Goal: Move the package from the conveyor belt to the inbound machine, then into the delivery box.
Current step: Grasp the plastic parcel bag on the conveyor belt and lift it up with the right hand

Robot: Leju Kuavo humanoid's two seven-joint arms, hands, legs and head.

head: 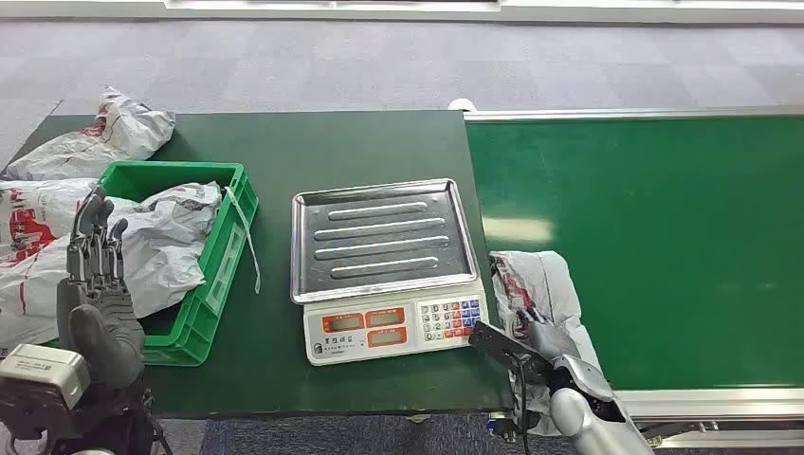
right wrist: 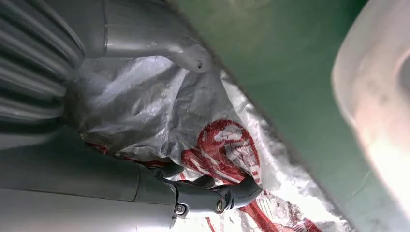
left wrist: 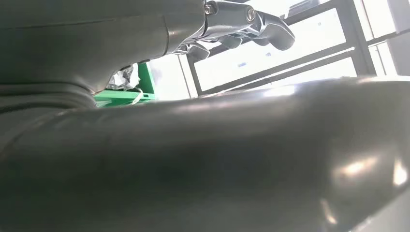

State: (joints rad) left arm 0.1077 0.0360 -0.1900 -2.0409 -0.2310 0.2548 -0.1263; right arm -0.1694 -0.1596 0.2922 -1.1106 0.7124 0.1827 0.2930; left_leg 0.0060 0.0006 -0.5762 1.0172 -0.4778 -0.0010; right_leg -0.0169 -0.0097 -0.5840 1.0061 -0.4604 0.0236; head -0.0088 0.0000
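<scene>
A grey-white package with red print lies at the near left corner of the green conveyor belt, beside the scale. My right hand reaches to it, open, from the near side. In the right wrist view the thumb and the dark fingers are open around the crinkled package. The inbound machine, a scale with a bare steel tray, stands on the table. The green delivery box sits to its left. My left hand is raised over the box's near left side, fingers straight and apart, holding nothing.
Several grey packages lie on the dark green table left of the box, and one fills the box. A white strap hangs over the box's right wall. Grey carpet lies beyond the table.
</scene>
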